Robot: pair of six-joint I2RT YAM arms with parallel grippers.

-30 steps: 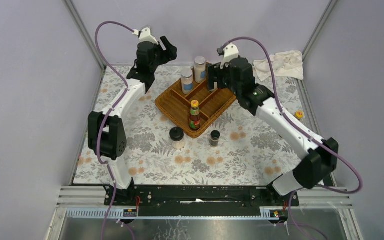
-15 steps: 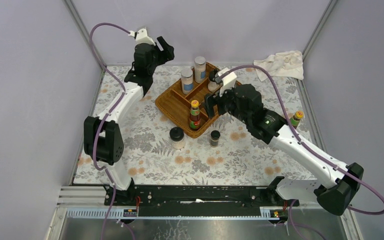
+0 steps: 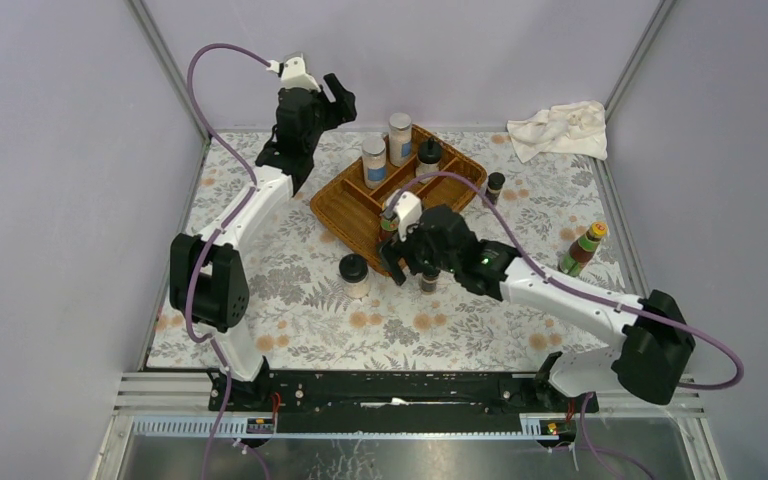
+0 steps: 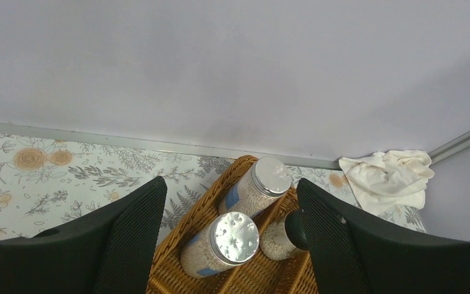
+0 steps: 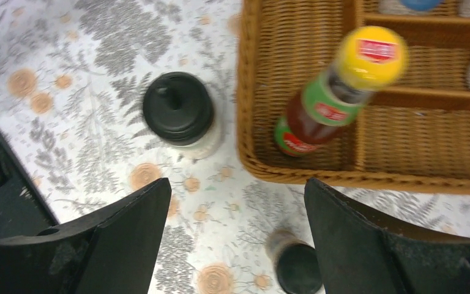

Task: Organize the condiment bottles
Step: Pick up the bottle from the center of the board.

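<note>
Swung nearward off the tray point(image 5: 294, 174), your right gripper point(image 5: 234, 190) hangs open, empty; upright small spice jar point(image 5: 298, 267) stands just near-right below it. Left gripper point(image 4: 229, 184) open, farther.

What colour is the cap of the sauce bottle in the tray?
Yellow, on the red-labelled sauce bottle; right wrist view.

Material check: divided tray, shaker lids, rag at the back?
Tray: woven wicker or rattan, brown and matte; the weave shows.
Shaker lids: shiny silver, dimpled; metal or metallised plastic, can't tell which.
Rag: soft off-white fabric, lying in crumpled folds.
</note>
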